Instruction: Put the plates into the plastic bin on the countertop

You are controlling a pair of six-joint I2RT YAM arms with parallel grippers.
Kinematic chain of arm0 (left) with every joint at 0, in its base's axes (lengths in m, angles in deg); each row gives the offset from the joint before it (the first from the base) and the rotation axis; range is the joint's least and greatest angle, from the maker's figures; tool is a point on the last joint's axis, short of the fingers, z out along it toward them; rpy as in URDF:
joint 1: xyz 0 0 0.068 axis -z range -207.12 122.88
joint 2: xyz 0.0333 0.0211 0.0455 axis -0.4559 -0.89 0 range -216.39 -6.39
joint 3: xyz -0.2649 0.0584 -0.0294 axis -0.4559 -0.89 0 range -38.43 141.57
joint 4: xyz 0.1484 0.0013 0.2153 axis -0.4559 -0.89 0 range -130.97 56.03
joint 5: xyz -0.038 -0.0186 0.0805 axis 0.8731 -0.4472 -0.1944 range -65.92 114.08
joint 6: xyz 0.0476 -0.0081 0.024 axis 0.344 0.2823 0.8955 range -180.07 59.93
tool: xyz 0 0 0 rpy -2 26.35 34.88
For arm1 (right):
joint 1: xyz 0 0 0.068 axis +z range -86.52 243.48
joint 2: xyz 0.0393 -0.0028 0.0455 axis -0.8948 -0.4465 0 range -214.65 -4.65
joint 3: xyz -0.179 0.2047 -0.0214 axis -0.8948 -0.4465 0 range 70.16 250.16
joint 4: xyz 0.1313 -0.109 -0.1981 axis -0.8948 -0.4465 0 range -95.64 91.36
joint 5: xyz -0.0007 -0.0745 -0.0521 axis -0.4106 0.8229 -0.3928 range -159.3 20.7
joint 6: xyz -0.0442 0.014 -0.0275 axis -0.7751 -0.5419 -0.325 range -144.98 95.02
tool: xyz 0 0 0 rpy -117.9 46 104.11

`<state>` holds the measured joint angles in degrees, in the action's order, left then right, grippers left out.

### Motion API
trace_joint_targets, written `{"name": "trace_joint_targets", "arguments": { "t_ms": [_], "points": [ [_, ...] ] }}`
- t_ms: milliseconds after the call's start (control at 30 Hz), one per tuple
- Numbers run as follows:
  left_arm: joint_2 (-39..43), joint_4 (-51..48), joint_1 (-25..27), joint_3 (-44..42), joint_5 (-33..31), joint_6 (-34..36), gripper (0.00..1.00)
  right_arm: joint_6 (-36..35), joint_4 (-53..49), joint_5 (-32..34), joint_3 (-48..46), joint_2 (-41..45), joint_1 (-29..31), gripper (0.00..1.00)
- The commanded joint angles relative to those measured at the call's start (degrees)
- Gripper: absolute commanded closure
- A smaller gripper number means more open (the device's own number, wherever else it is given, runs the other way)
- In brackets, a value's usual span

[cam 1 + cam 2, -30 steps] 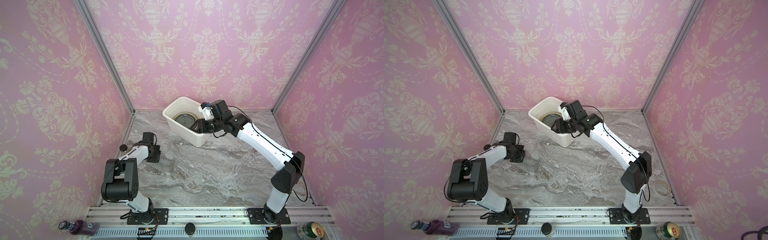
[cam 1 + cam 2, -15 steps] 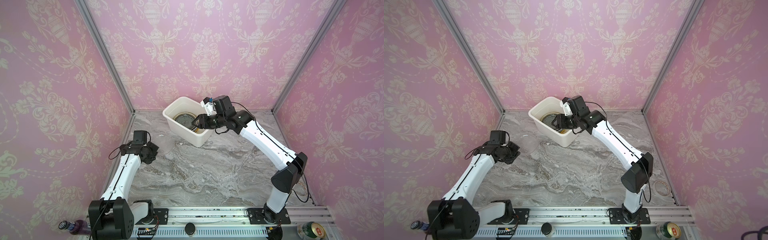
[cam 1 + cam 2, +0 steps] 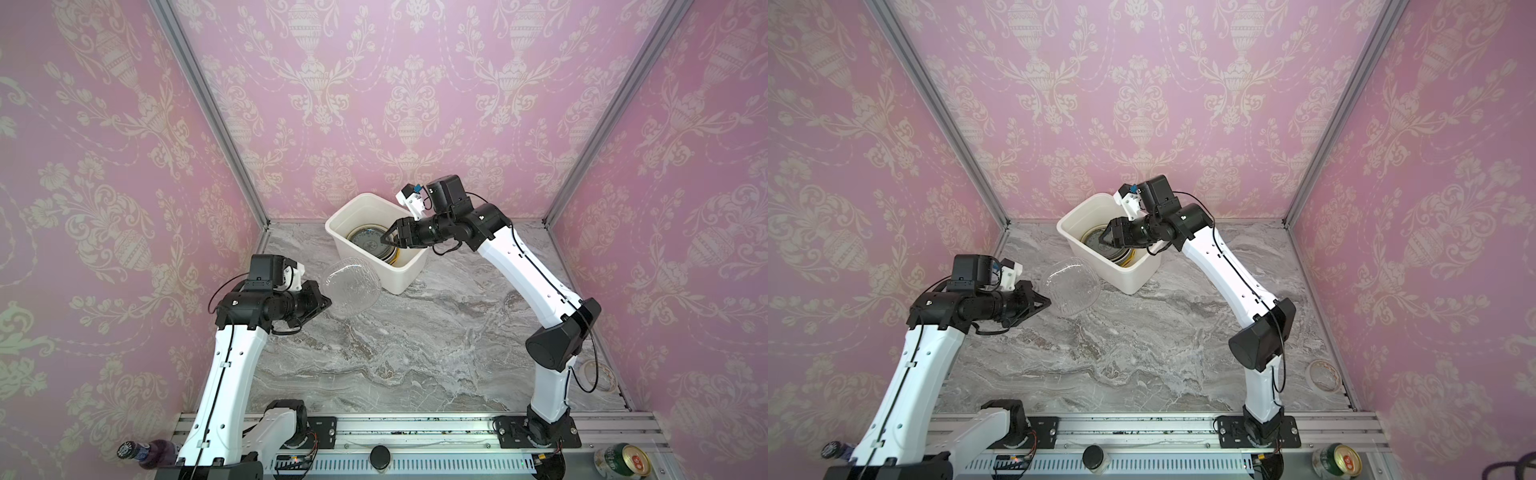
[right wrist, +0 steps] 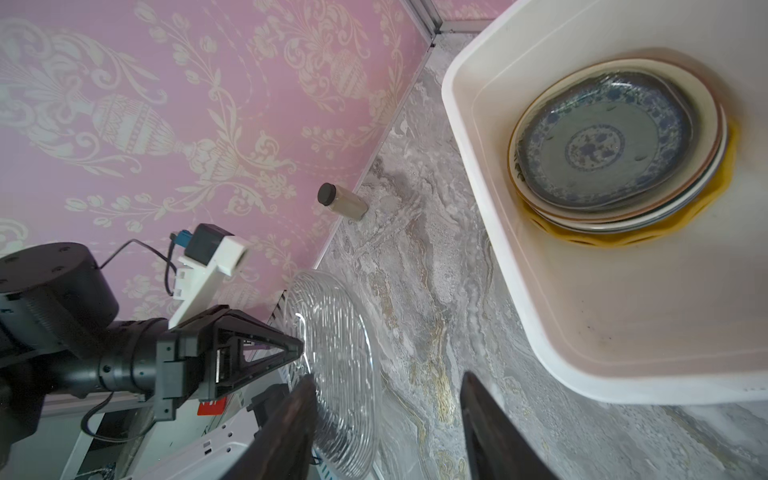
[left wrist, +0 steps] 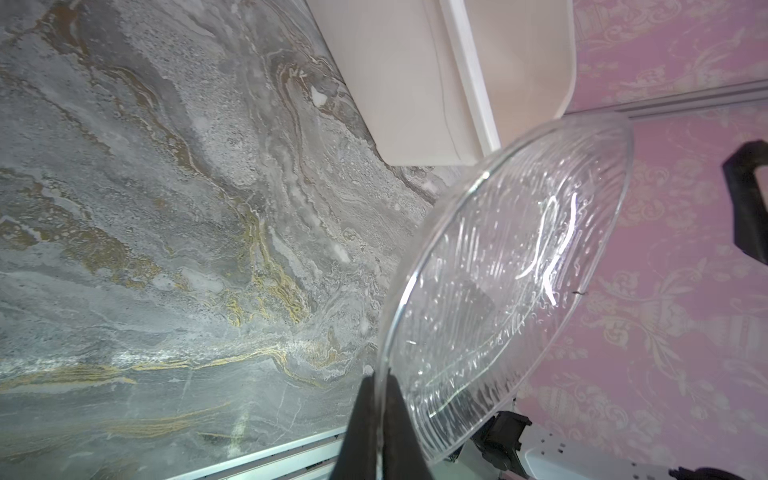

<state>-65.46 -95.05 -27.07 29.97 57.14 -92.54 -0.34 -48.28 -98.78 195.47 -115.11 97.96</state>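
Task stage: late, by judgement; the last plate seen outside the bin is being carried toward it.
Done: a stack of plates (image 4: 623, 199) is seen lying inside the white plastic bin (image 3: 399, 278), with the small blue patterned plate (image 4: 598, 137) on top and the yellow scalloped plate (image 4: 623, 239) at the bottom. The number of plates between them cannot be counted.
Left: the clear glass plate (image 3: 353, 291) is held clear of the grey marble countertop (image 3: 415, 353), tilted steeply on edge, just beside the bin's near wall and outside it.
Left gripper (image 3: 1048, 305): its jaws are pressed together on the rim of the glass plate, as is shown closely in the left wrist view (image 5: 376, 415).
Right gripper (image 3: 384, 239): it is held above the bin's opening, jaws spread, with nothing between them.
Countertop: no other plate is seen on it in both top views; only a tape roll (image 3: 598, 376) lies at its right edge.
Remaining step, as judged: the glass plate is to be lifted over the rolled rim, laid onto the stack and released.
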Motion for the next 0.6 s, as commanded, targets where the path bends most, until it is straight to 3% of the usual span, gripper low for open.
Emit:
{"name": "trace_joint_targets", "arguments": {
  "t_ms": [0, 200, 433, 567],
  "points": [
    [-0.75, -1.39, 1.34, 2.91, 4.10, 2.17, 1.00, -3.78, -3.95, -1.72, -2.36, 0.58, 1.96, 0.44],
    [-1.80, 2.63, 2.91, 3.23, 4.28, -0.68, 1.00, -3.76, -2.37, -0.10, -8.11, 1.94, 4.80, 0.47],
    [-2.05, 3.74, 3.97, 2.53, 3.08, -1.78, 1.00, -2.93, -1.32, 1.54, -9.07, 1.92, 5.33, 0.63],
    [-1.86, 4.38, 4.38, 2.00, 2.81, -2.25, 1.00, -3.24, -2.43, 4.02, -8.09, 1.58, 5.42, 0.60]
  ]
}}
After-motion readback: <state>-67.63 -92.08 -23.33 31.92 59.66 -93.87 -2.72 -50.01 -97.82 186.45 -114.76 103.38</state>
